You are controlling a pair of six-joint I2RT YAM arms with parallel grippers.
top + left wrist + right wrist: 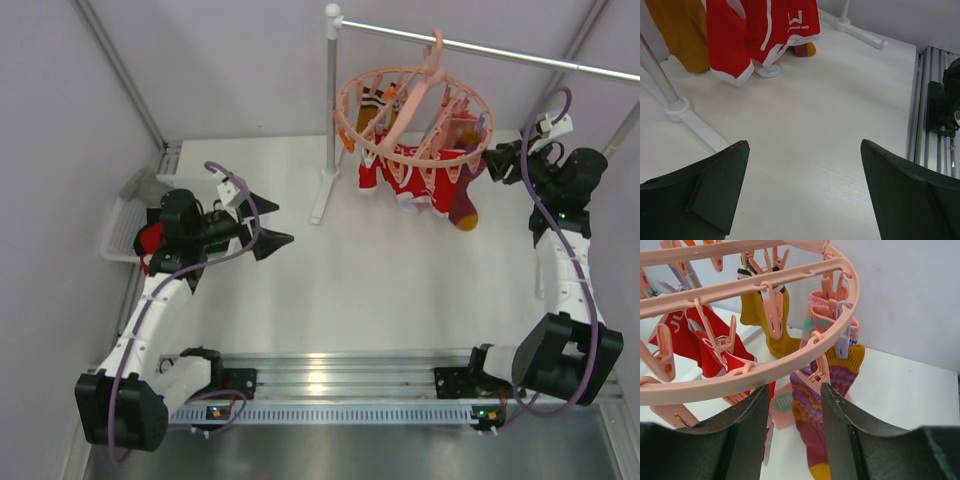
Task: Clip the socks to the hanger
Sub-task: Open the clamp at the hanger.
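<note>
The salmon-pink hanger (415, 110) hangs from the grey rail, with red socks with white marks (405, 182) and a maroon and mustard sock (465, 205) clipped under it. My right gripper (492, 160) is open at the ring's right rim. In the right wrist view its jaws (796, 390) stand apart just under the ring (740, 382). A pink clip (817, 372) holding the striped maroon sock (817, 420) sits by the right fingertip. My left gripper (270, 222) is open and empty above the table. It faces the red socks (757, 35) and a mustard sock (682, 35).
A white mesh basket (120, 225) at the left table edge holds a red sock (150, 240), beside my left arm. The rail's white pole (330, 110) and its foot (677, 107) stand left of the hanger. An aluminium rail (340, 375) runs along the near edge.
</note>
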